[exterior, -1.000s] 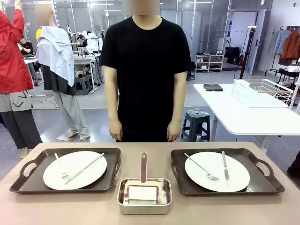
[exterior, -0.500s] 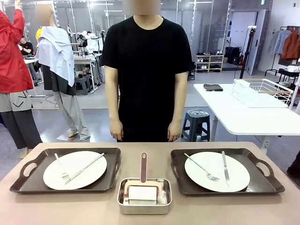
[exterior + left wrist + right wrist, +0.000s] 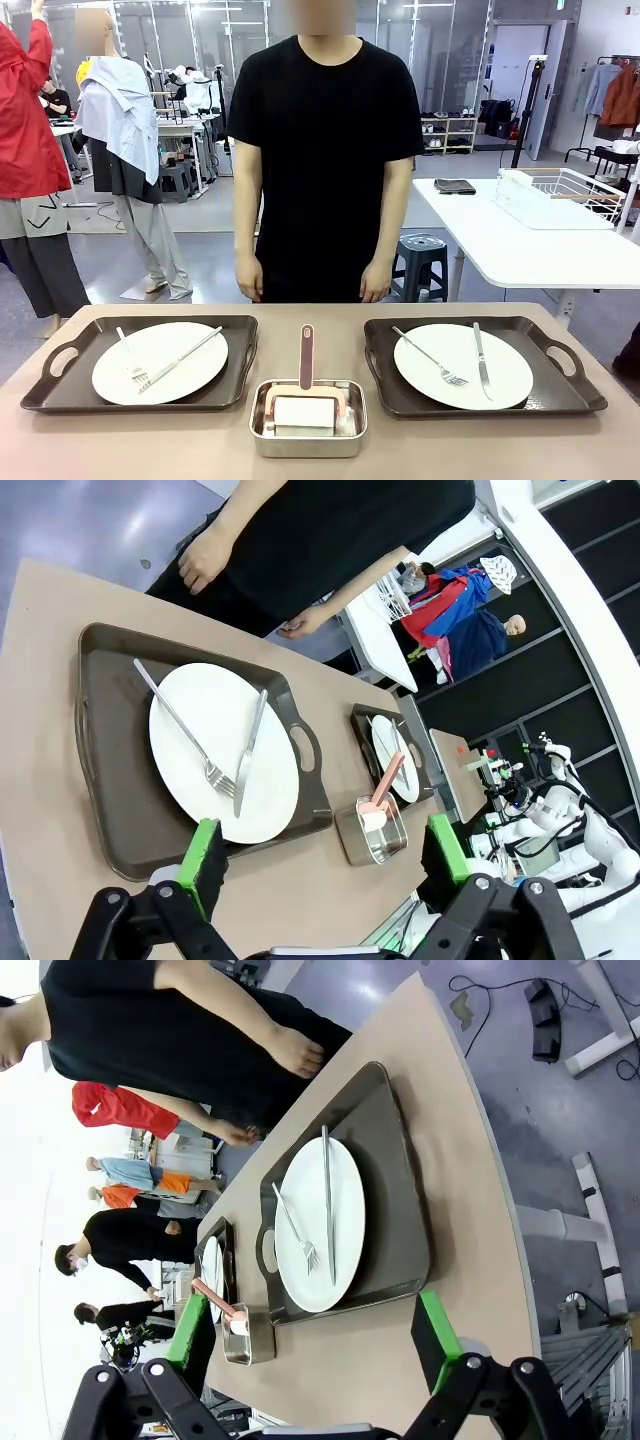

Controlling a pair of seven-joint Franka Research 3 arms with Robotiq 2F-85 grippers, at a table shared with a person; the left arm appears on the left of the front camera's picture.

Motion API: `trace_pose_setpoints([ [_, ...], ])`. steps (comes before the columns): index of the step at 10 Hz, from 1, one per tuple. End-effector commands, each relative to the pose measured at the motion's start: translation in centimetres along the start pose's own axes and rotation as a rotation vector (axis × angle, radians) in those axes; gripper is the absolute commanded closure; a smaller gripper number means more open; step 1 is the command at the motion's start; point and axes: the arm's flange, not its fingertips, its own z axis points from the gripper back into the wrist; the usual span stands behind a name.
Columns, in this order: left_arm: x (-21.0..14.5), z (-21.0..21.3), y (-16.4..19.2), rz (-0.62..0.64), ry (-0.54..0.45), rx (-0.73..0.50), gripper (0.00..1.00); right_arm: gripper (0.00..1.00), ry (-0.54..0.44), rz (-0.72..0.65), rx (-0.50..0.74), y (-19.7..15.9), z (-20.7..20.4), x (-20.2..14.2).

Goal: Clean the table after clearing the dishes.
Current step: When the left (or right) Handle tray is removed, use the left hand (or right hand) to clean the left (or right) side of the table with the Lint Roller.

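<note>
Scanning across from the front, the taupe table (image 3: 450, 450) carries the full spread. The left tray (image 3: 60, 385) holds the left plate (image 3: 175, 378) with the left fork (image 3: 128, 358) and left knife (image 3: 185, 357) on top. The right tray (image 3: 570, 385) holds the right plate (image 3: 505, 385) with the right fork (image 3: 430, 357) and right knife (image 3: 480, 358). Between the trays sits the steel pan (image 3: 262, 440), with the pink-handled roller (image 3: 306, 355) resting in it. The person (image 3: 325, 150) stands at the far edge, both hands hanging down.

Over to the left wrist: the left gripper (image 3: 322, 865) hovers above the table, jaws spread as wide as they go, nothing between them. The left tray, with its plate and cutlery, lies just ahead and off to one side. The steel pan sits straight ahead between the fingers, and the right tray lies well beyond it.

Now the right wrist: the right gripper (image 3: 312, 1335) hangs wide open too, gripping nothing. The right tray with its plate lies directly ahead. The steel pan sits close beside one finger, and the left tray lies farther off past it.
</note>
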Motion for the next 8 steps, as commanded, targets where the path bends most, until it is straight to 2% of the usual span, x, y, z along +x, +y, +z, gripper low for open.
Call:
trace_pose_setpoints([
  [1, 0.03, 0.34, -0.28, -0.011, -0.016, -0.020, 0.00, 0.00, 0.010, 0.013, 0.000, 0.13, 0.31, -0.57],
  [8, 0.03, 0.34, -0.28, -0.011, -0.016, -0.020, 0.00, 0.00, 0.010, 0.013, 0.000, 0.13, 0.31, -0.57],
])
